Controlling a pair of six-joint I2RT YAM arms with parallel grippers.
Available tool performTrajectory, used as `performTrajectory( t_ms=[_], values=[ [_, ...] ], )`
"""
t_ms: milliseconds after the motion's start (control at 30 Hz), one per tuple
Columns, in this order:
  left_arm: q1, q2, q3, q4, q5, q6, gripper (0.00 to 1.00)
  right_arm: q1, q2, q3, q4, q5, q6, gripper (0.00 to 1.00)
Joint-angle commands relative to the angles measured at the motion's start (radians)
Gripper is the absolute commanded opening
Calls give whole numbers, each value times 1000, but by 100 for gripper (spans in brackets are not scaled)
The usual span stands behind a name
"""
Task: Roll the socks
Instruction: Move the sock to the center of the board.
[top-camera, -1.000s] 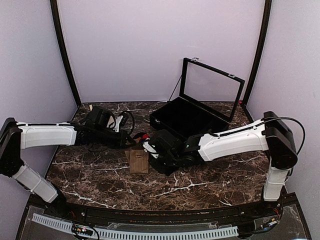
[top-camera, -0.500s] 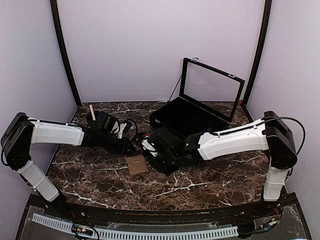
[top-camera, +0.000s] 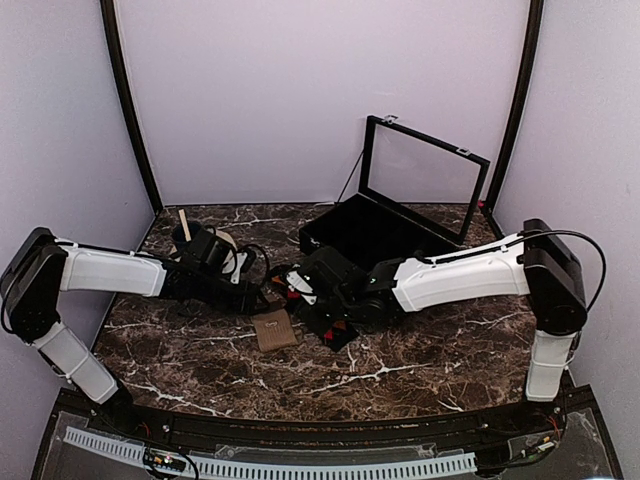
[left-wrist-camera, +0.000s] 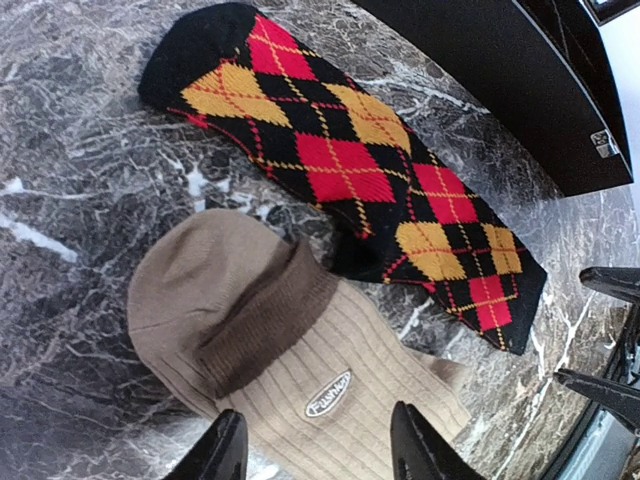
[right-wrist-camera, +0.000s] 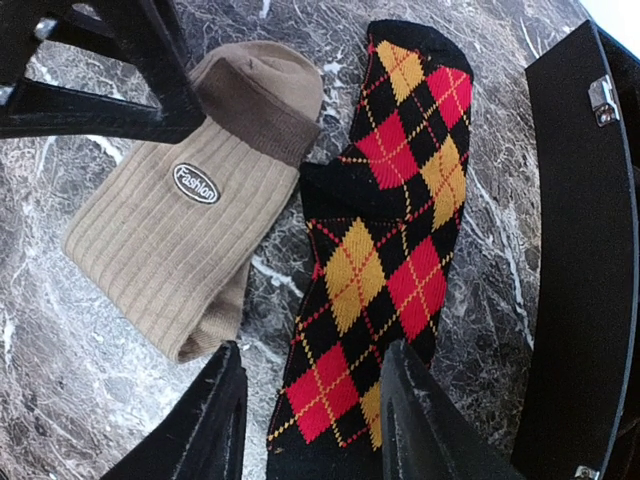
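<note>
One tan sock at left pincer tips, argyle sock at right pincer.

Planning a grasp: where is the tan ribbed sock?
Top view: the tan-brown ribbed fabric sock lies left of centre on the marble table, beside the black argyle sock.

Your light is soft and even, shadows faint. Both wrist views are sharp; the marble tabletop glints palely.

small dark oval label reading "Fashion" in white letters, on the tan ribbed sock
</note>
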Motion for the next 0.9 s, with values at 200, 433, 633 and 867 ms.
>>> performTrajectory(
  t_ms=[200,433,633,867],
  values=[
    [7,50,61,-42,-66,34,51,-7,21,43,24,-30,-13,42],
    [10,95,72,-50,-84,37,51,-7,12,35,24,-29,-13,42],
    [14,107,82,-60,-103,38,51,-9,13,36,22,-29,-16,43],
    [21,128,93,-52,-85,44,51,-13,19,43,20,-35,-20,42]
  ],
)
